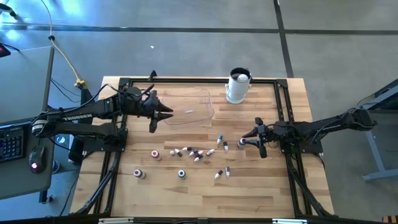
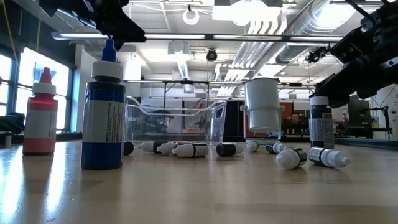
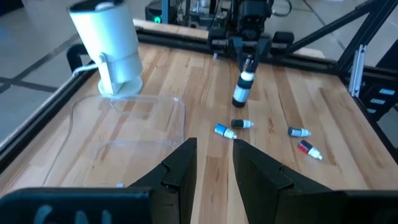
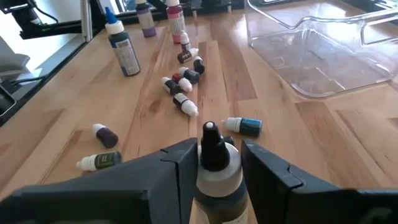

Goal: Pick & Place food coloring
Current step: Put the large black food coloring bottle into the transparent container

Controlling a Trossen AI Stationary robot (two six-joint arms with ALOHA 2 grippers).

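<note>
1. Closest to the low camera: tall blue bottle (image 2: 103,112) upright on the counter (image 1: 261,193), red one (image 2: 40,112) just beside it.
2. Right pincer (image 4: 214,163) is closing on a dark-capped bottle (image 4: 214,171), fingers either side of its neck, still on the wood near the right rail.
3. Left pincer (image 3: 212,163) is released and empty, hovering over the clear tray (image 3: 134,127).
4. Rest of the food coloring (image 1: 193,153) lies scattered mid-counter, mostly on its side, a few pots upright.
5. My read: light, rigid plastic, smooth and round, so it'll roll or twist. Grip across the body below the cap, not the tapered tip.
6. Tray is thin, glossy, transparent; white container (image 1: 238,86) stands just beyond it.
</note>
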